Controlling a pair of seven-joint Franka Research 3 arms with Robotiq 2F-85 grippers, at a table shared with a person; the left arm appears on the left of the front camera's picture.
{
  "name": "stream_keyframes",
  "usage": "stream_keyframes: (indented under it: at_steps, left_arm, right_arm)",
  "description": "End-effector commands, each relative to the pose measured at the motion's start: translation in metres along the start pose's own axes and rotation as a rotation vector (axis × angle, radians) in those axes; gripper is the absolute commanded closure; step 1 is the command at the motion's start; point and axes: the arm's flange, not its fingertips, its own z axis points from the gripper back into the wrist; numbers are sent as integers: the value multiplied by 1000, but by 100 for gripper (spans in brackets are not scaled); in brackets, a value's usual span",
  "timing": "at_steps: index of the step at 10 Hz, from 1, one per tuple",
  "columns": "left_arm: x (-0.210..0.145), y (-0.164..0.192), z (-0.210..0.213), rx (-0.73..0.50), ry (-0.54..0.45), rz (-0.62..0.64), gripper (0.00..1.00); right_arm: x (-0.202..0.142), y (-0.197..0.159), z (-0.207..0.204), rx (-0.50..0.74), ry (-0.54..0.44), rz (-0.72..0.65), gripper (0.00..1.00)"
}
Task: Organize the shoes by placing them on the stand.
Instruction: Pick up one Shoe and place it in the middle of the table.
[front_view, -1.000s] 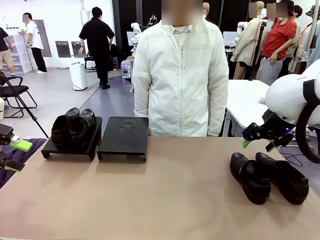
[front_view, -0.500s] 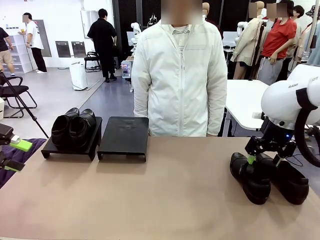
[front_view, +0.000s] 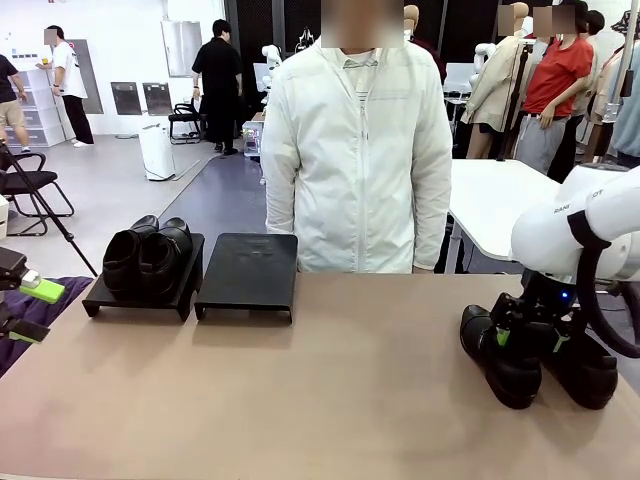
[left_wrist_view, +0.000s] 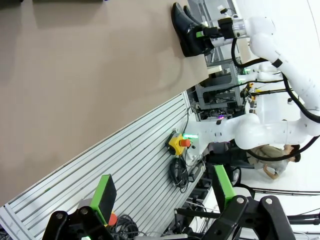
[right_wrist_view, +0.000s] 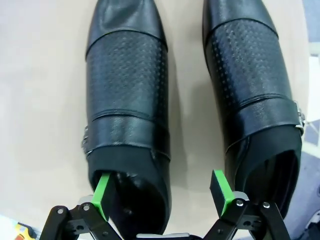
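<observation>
The stand is two low black trays side by side at the far left of the table (front_view: 330, 410). The left tray (front_view: 135, 301) holds two black shoes (front_view: 148, 256) set close together, toes away from the robot. The right tray (front_view: 248, 272) has a bare top. A person (front_view: 355, 150) in a white jacket stands just behind the stand's right end.

Far to the right of the stand, two more shoes lie on the tabletop as a pair: the nearer shoe (front_view: 498, 362) and the outer shoe (front_view: 592, 378).

The right arm bends down over this pair, and the right gripper (front_view: 527, 337) sits at the heel end of the nearer shoe. In the right wrist view the right gripper (right_wrist_view: 161, 192) has its jaws spread wide. One green finger (right_wrist_view: 102, 194) sits inside that shoe's opening and the other is outside its side wall, by the outer shoe. It is not clamped.

The left gripper (front_view: 32, 311) hangs off the table edge left of the stand, jaws apart and holding nothing.

A second ago the right gripper was raised above and behind the pair; it has since come down onto it. The stand, all four shoes and the left arm are unchanged.
</observation>
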Motion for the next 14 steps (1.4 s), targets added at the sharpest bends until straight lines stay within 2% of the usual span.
stream_keyframes:
  at_steps: [1, 2, 3, 4, 5, 12, 14]
  left_arm:
    - [-2, 2, 4, 1, 7, -20, 0]
    - [-2, 2, 4, 1, 7, -20, 0]
    - [-2, 2, 4, 1, 7, -20, 0]
    - [-2, 2, 4, 1, 7, -20, 0]
    - [-2, 2, 4, 1, 7, -20, 0]
    - [-2, 2, 4, 1, 7, -20, 0]
    - [-2, 2, 4, 1, 7, -20, 0]
  right_arm:
    - [1, -3, -7, 19, -8, -31, 0]
    - [0, -4, -9, 16, 6, -32, 0]
    - [0, -5, -11, 35, 21, -16, 10]
    - [1, -5, -12, 26, 35, -17, 66]
    - [1, -4, -14, 24, 46, -12, 100]
    - [5, 2, -18, 33, 62, 21, 100]
    - [4, 4, -11, 19, 39, 24, 100]
